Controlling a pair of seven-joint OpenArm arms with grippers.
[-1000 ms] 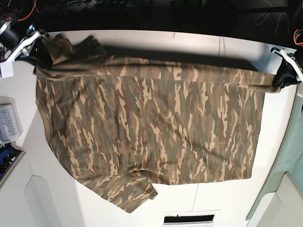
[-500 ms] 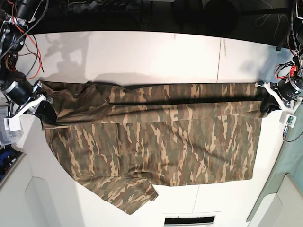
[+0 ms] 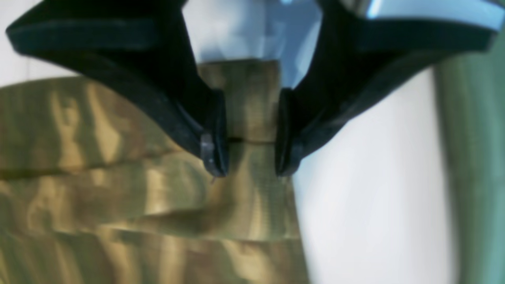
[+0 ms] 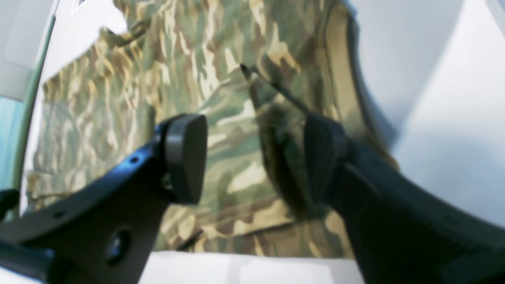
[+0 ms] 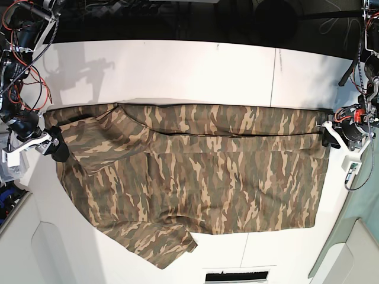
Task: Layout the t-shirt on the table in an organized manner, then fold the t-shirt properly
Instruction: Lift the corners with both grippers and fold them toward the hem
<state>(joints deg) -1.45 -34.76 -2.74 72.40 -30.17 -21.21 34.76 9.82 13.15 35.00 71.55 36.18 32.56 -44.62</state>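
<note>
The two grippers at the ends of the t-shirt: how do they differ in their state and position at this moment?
The left gripper has a narrow gap with a strip of the t-shirt below its pads; the right gripper gapes much wider. The left gripper sits at the shirt's straight edge on the base view's right; the right gripper sits at the sleeve end on that view's left. Both are open over cloth on the table.
</note>
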